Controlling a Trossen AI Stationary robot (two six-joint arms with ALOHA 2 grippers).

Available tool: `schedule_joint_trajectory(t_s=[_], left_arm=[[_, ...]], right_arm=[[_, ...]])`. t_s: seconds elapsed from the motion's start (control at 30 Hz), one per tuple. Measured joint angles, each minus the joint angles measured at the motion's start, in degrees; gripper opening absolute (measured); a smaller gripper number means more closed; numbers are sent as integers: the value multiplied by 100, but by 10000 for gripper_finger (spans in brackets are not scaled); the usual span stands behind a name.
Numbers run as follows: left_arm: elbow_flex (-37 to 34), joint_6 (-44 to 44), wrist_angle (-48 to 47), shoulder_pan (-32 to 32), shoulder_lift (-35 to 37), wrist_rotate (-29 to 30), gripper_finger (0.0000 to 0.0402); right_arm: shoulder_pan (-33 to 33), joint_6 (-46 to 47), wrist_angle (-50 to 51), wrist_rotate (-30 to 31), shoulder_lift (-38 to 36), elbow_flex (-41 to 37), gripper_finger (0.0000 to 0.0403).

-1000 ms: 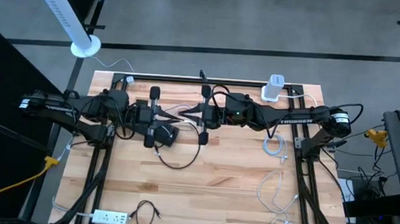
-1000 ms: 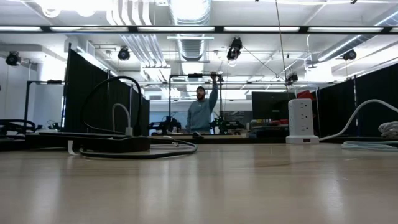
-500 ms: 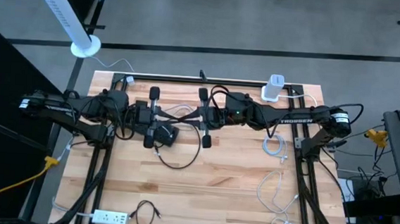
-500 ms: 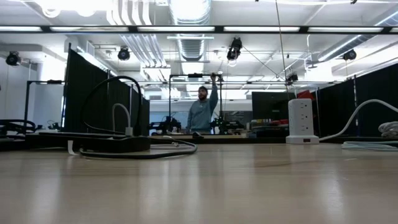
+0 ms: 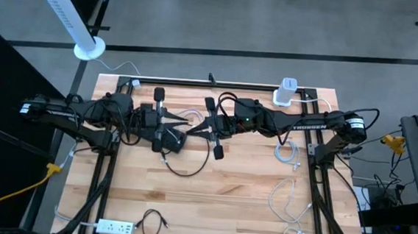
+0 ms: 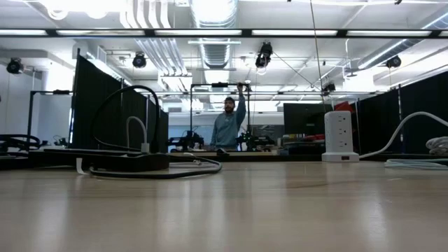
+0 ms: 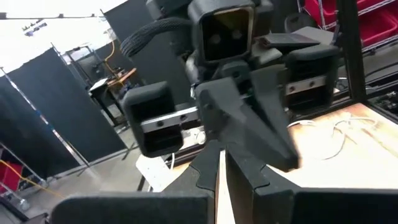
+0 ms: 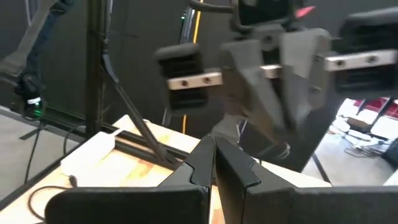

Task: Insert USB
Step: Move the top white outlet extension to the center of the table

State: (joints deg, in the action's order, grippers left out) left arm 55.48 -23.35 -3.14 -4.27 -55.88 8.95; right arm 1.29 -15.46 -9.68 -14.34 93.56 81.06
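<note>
Wood table (image 5: 225,199): the black cable (image 5: 190,172) is laid on it in a loop just under both grippers, and a dark block (image 5: 175,140) is seen at its left end.
Left gripper (image 5: 182,128): it is held over mid-table and pointed toward the right arm. Its fingers (image 7: 202,177) are pressed almost together, with nothing seen between them.
Right gripper (image 5: 194,128): it is faced tip to tip with the left one, nearly touching. Its fingers (image 8: 199,171) are likewise drawn closed.
Key relation: the cable is placed below both tips, with its loop run left to right. The 2 arms are judged about equally near.
Hidden: the USB plug and its socket cannot be picked out, and neither claw holds a plug.
</note>
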Motion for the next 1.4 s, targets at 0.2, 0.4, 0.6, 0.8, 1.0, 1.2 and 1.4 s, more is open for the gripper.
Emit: schedule_joint_trajectory(t_s=[0.2,0.4,0.6,0.8,1.0,1.2,1.4], left_arm=[[0,104,57,4,-36,-196,0],[0,229,68,6,-68,-208,0],[0,227,53,4,-50,-223,0],[0,133,23,2,-13,-197,0],[-2,491,-194,-5,244,-163,0],[-2,1672,-839,-3,634,435,0],[-2,3158,-1558,-3,931,534,0]], right_arm=[[4,-168,-213,354,9,-2,0],[10,-256,-405,534,11,-7,0],[10,-251,-399,534,9,-7,0],[8,-101,-389,534,9,-7,0],[-30,122,-34,553,-30,-7,0],[-81,525,554,795,-72,-7,0],[-260,725,1254,1252,-215,-7,0]])
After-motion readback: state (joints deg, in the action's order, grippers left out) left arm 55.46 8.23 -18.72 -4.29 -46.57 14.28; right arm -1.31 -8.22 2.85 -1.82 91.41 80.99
